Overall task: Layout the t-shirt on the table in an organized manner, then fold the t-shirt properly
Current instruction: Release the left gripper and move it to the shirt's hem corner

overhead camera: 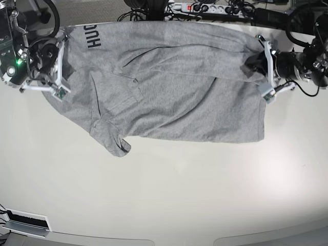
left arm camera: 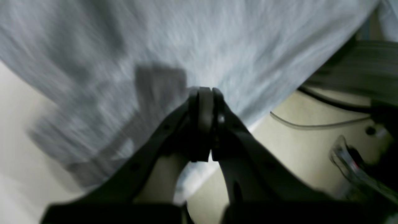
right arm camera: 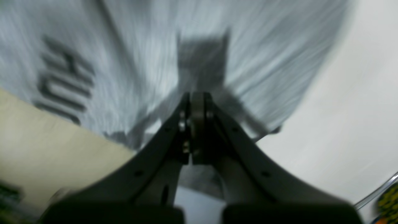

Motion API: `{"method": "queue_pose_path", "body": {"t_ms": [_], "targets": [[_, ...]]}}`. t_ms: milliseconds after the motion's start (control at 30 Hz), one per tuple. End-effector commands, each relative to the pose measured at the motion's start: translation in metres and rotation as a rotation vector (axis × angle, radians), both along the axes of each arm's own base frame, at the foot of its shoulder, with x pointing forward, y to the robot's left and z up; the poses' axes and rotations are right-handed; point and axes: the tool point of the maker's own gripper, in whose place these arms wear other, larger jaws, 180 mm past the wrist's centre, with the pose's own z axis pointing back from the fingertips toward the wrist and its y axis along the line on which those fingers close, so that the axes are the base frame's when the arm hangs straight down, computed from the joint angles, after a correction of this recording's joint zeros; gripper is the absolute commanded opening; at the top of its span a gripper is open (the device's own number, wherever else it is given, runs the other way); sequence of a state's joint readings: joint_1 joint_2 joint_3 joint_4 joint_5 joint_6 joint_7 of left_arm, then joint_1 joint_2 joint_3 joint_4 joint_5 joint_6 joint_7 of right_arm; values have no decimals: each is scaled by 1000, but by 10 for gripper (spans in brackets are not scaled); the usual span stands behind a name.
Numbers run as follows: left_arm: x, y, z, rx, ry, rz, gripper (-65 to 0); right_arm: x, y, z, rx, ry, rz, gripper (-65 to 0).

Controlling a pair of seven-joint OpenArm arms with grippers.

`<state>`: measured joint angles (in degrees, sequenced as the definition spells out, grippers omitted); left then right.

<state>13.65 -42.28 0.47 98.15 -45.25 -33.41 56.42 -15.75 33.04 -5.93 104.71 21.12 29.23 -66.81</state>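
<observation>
As you look across the bare near stretch of the counter [overhead camera: 164, 205], the t-shirt [overhead camera: 169, 87] lies spread along its far half. Your right hand [overhead camera: 60, 77] pinches one end, your left hand [overhead camera: 261, 69] pinches the other end, both pressed together on cloth.

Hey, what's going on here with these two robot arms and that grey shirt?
Two robot arms are handling a grey t-shirt on a white table. The left gripper and the right gripper are each shut on an opposite end of the shirt, holding it stretched between them near the table's far edge. A sleeve trails toward the camera, and black lettering shows by the right gripper. The shirt is spread but creased, and no fold is made yet.
</observation>
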Motion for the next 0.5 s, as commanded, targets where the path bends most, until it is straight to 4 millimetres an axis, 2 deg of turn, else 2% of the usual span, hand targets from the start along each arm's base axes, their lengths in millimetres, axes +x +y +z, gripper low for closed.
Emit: {"method": "queue_pose_path", "body": {"t_ms": [0, 133, 233, 333, 400, 467], "targets": [[16, 4, 16, -9, -65, 9, -650, 11, -5, 13, -15, -52, 10, -650], [58, 21, 46, -35, -216, 104, -650, 22, -3, 26, -11, -112, 20, -650], [101, 50, 70, -76, -317, 275, -650, 22, -1, 26, 3, -115, 21, -650], [140, 81, 89, -199, -373, 431, -650, 24, 10, 28, 61, -124, 28, -650], [162, 101, 94, -273, -384, 525, -650, 24, 20, 29, 109, -130, 68, -650], [179, 120, 91, -314, -373, 622, -650, 22, 29, 30, 150, -125, 123, -650]]}}
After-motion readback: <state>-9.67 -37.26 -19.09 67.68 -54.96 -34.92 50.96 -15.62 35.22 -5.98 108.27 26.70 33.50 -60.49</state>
